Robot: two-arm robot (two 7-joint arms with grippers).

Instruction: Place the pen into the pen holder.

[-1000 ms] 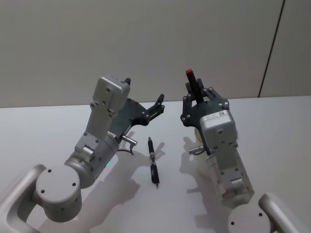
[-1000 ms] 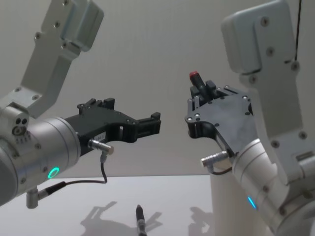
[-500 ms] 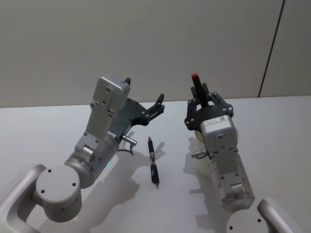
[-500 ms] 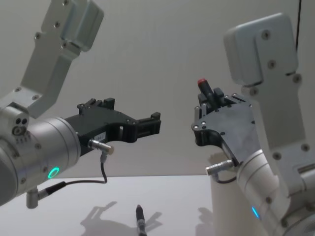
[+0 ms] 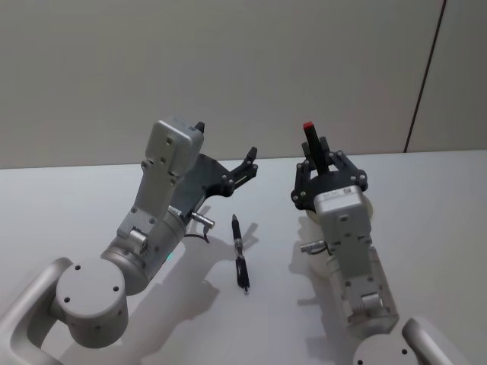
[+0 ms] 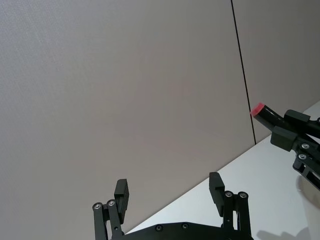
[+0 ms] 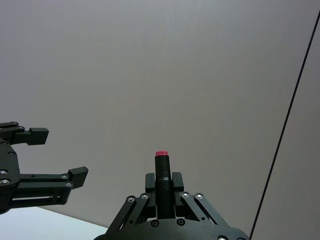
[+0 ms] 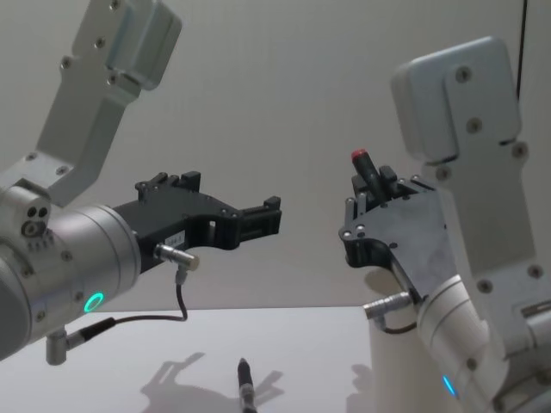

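**Pen over the cup: line up first, then let go**

My right claw (image 5: 313, 156) is clamped on the black pen with a red end (image 5: 310, 137). The pen stands nearly upright, red end on top, and its lower part is hidden between my fingers. The pen holder, a white tapered paper-style cup (image 8: 385, 383), stands on the right side of the white table (image 5: 76, 198). It is right under my right wrist and mostly hidden behind that arm.

As I judge it, the step in hand is to let go of the pen. I cannot see the pen's lower end or the whole rim, so I want the barrel centred over the mouth before I let go. I should open the claw without sideways drift. A paper cup looks light, and a nudge from my wrist or fingers could tip it or slide it. I would release only once the lower end is below the rim. The cup is much wider than the pen, so the pen will probably fall to lean against the wall.

My left claw (image 5: 251, 162) hangs spread wide and empty, left of the pen and well apart from it. A second dark pen (image 5: 240, 255) lies flat on the table, nearer than both claws.
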